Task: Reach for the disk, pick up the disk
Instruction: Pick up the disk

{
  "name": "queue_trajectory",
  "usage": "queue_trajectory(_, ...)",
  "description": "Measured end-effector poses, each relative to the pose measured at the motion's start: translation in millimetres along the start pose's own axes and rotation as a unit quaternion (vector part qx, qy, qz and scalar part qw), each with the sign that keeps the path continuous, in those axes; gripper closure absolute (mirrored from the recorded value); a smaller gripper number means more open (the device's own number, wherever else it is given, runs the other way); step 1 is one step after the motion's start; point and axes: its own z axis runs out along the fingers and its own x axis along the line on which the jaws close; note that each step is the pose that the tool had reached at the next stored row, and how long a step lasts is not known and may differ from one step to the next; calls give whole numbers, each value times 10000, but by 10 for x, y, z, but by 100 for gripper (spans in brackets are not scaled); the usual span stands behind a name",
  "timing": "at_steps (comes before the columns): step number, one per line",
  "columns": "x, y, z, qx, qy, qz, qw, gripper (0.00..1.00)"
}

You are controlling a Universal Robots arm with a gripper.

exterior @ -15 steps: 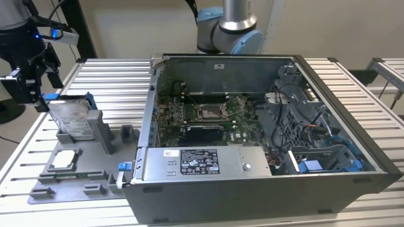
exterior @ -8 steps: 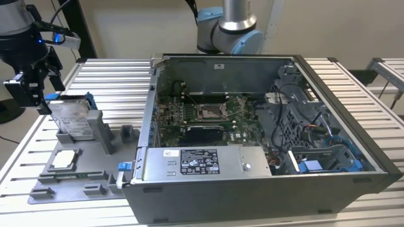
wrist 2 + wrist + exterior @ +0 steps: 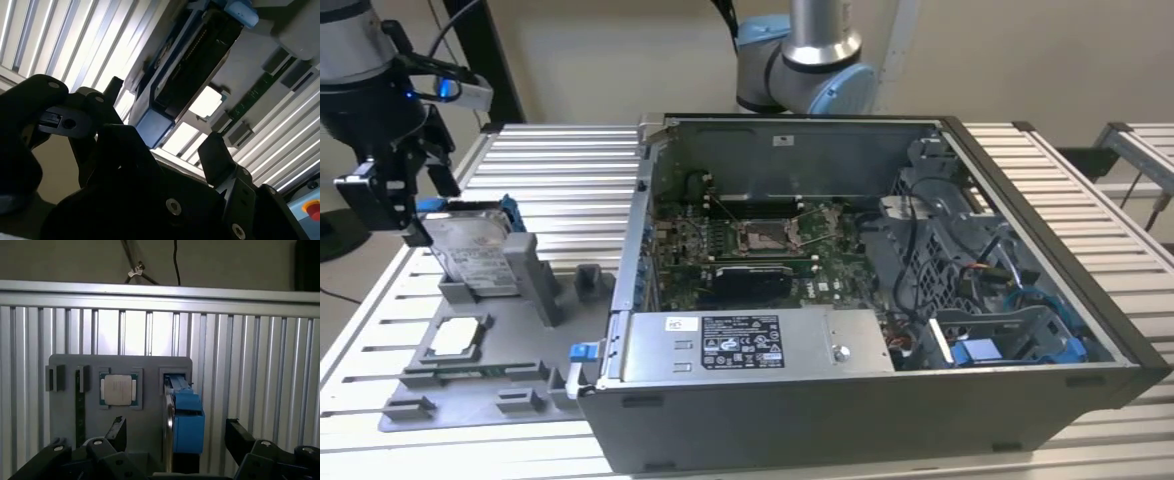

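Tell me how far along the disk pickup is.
Reach looks nearly done: in the first wrist view the open gripper is lined up with one finger either side of the disk. Nothing is in hand; the jaws stand apart from it. Pickup is left: the disk stands upright in its gray holder.

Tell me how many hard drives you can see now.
1. The disk stands on edge in the grey fixture at the exterior view's left, the open gripper near it. The blue bay in the computer case may hide another.
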Motion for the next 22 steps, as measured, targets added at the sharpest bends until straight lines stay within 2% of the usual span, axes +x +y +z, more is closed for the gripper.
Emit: queue_trajectory(22,-34,0,229,1,0,0,10000,0)
